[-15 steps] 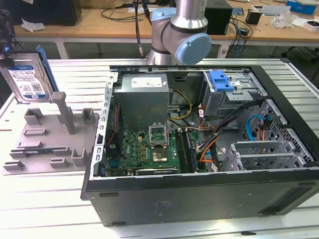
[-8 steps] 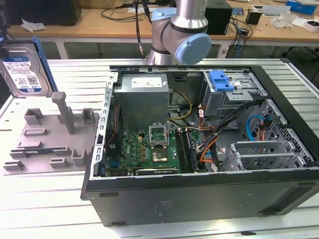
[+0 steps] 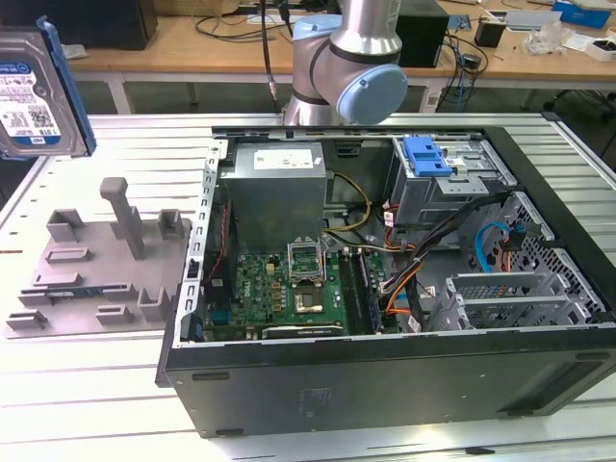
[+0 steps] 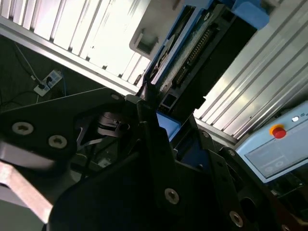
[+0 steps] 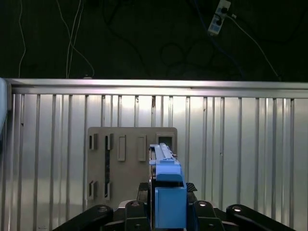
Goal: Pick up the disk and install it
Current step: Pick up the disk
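The disk (image 3: 34, 96), a silver hard drive with a white-and-blue label in a blue carrier frame, hangs in the air at the exterior view's far left, above the slatted table. In the first wrist view the disk (image 5: 167, 190) appears edge-on, and my gripper (image 5: 168, 195) is shut on it, a dark finger on each side. The second wrist view looks along the disk (image 4: 202, 53) from behind the gripper's black body. The grey fixture plate (image 5: 127, 154) lies on the table beneath the disk.
An open computer case (image 3: 385, 385) lies on the table at the exterior view's right, with a grey drive cage (image 3: 462, 188) topped by a blue bracket (image 3: 426, 154). The grey fixture plate (image 3: 101, 265) sits left of the case. The arm's base (image 3: 351, 67) rises behind it.
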`<state>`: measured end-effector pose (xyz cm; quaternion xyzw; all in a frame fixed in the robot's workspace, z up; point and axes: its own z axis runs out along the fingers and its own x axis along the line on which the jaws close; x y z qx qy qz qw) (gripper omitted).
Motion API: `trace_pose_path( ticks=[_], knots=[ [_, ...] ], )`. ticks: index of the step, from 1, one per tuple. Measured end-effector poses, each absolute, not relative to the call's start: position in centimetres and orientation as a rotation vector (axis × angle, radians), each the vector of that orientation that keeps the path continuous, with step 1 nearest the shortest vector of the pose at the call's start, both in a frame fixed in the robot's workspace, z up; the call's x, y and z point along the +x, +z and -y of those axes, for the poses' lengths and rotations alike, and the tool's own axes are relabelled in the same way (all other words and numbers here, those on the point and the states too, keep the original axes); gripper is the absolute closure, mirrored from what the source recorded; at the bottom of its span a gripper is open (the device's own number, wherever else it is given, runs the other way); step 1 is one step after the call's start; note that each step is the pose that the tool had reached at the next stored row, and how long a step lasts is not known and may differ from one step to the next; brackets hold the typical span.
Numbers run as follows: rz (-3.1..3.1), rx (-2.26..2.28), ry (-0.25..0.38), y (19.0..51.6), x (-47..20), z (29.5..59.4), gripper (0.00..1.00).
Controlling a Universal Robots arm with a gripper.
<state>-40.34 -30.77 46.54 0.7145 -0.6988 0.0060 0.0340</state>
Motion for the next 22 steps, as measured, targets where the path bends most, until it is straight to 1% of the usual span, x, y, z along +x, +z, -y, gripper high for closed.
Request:
trace_pose_path(
  ticks=[12, 22],
  knots=[
    [2.143, 2.191, 0.032, 50.0, -40.3, 30.8, 0.63],
    [2.143, 2.190, 0.032, 50.1, -40.3, 30.8, 0.63]
  ],
)
